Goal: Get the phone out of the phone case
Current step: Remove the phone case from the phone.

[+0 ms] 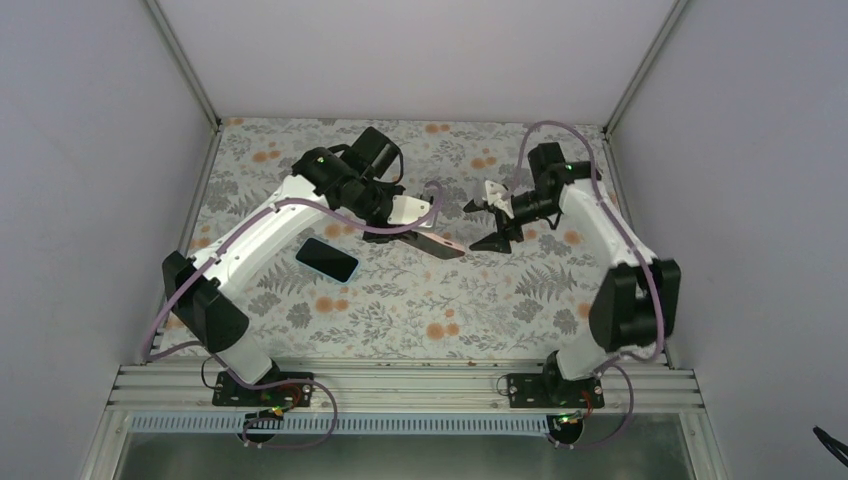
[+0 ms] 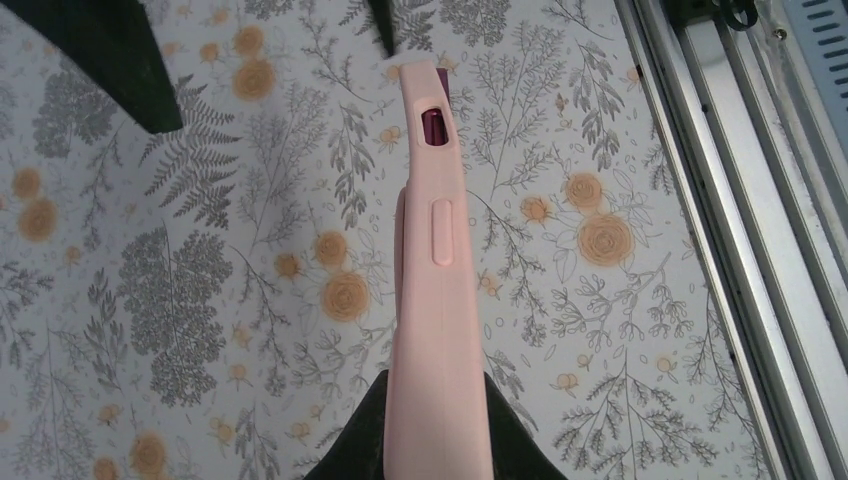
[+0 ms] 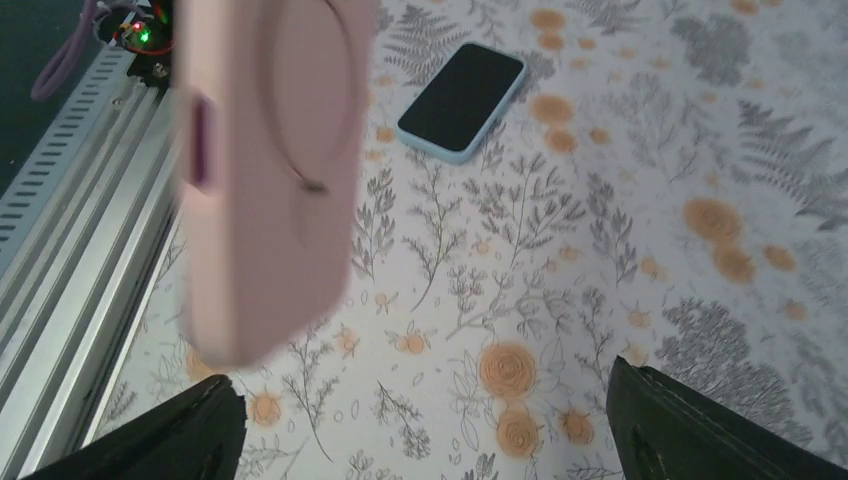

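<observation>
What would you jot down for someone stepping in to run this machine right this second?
Left gripper: shut on the pink case, holding it edge-on in the air between the arms.
Right gripper: open, empty, facing the case's free end, not touching it.
Phone with a light blue rim: lying screen up on the table by the left arm, apart from both grippers.
Done: the case is lifted.
Left: something dark red shows through the case's side cut-outs, so a phone may be inside. If so, the right gripper likely has to work it out.

lab cell: white walls (image 1: 400, 50), aluminium rails (image 1: 400, 385)
</observation>
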Available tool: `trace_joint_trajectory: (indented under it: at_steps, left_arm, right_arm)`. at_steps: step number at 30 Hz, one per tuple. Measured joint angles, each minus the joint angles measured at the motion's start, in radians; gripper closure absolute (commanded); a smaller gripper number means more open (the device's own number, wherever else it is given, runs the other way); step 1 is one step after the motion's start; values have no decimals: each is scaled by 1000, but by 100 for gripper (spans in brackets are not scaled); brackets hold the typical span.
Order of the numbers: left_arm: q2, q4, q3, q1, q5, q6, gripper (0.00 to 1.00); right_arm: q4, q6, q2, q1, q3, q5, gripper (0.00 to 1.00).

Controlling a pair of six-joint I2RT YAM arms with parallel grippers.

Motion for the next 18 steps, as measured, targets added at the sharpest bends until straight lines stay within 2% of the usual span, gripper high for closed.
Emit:
trace_joint_trajectory:
  at_steps: [3,5,18]
  left_arm:
    - [23,9,19,0,5,-2,98]
    - [39,17,25,0,8,-2,98]
    - [49,33,27,2,7,-17,98]
  right_arm:
    - [79,66,-145,39,-92,-2,9]
    - [119,100,-196,38,-111,-3,13]
    - [170,137,-158,38,-131,-5,19]
